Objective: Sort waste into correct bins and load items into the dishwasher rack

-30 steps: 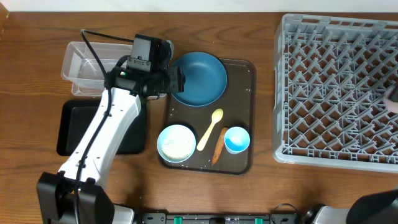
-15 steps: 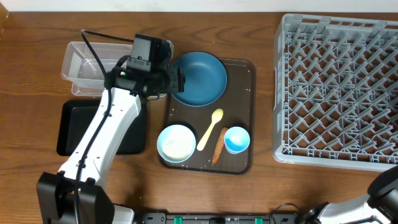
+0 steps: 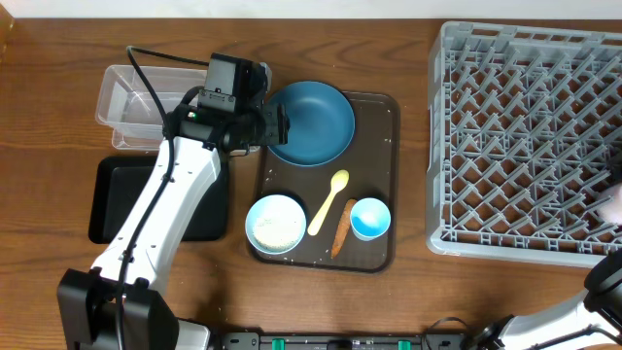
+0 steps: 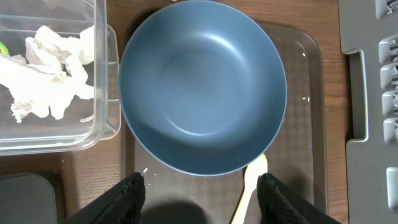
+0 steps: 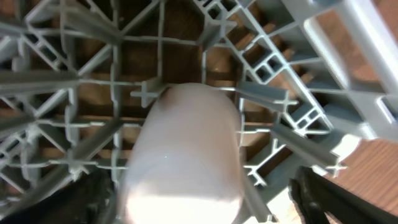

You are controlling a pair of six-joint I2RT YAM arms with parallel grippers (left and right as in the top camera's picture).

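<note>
The dark blue plate (image 4: 202,87) is lying on the brown tray (image 4: 305,124). It looks rigid, glossy, probably slippery and breakable, so it is best pinched at its near rim. The left gripper (image 4: 202,194) is hovering open beside that rim. The right gripper (image 5: 205,193) is gaping around a cup (image 5: 183,149) in the dishwasher rack (image 5: 74,74).

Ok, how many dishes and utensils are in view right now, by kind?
Plates: 1, the dark blue plate.
Bowls: 1, the light blue bowl.
Cups: 2, the blue-lined cup on the brown tray and the pale cup in the rack.
Spoons: 1, the pale yellow spoon.
Total: 5.
</note>
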